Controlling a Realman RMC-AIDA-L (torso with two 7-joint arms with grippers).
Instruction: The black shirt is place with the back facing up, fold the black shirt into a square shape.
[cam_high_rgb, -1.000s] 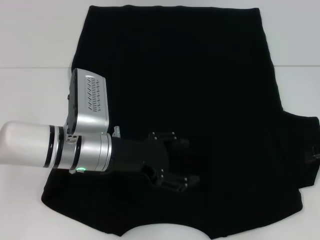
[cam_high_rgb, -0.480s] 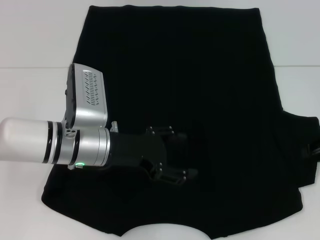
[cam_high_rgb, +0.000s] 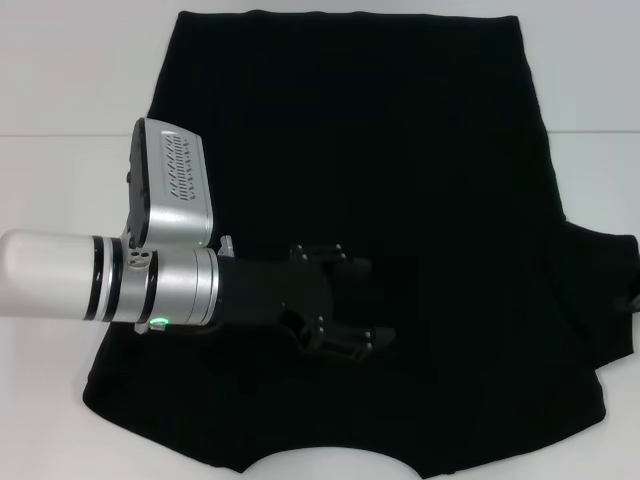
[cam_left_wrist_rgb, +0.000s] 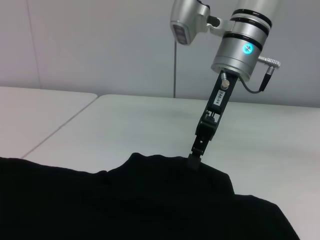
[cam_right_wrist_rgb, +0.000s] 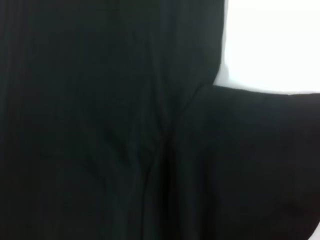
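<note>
The black shirt (cam_high_rgb: 400, 150) lies spread flat on the white table (cam_high_rgb: 60, 80), plain side up, with no lettering showing. My left arm reaches in from the left, and my left gripper (cam_high_rgb: 385, 300) hovers over the shirt's lower middle, open and holding nothing. The right sleeve (cam_high_rgb: 600, 290) sticks out at the right edge of the head view. My right gripper (cam_left_wrist_rgb: 194, 156) shows in the left wrist view pointing down at a slant, its tip touching the edge of that sleeve (cam_left_wrist_rgb: 165, 170). The right wrist view is filled by shirt cloth (cam_right_wrist_rgb: 100, 125) and sleeve.
White tabletop surrounds the shirt at the left and far right (cam_high_rgb: 600, 80). A seam between two table panels (cam_left_wrist_rgb: 60, 125) runs beside the shirt. A pale wall (cam_left_wrist_rgb: 100, 45) stands behind the table.
My left arm has drawn back slightly to the left over the shirt. The shirt itself lies unchanged except for the right sleeve's lower edge, which has shifted slightly.
</note>
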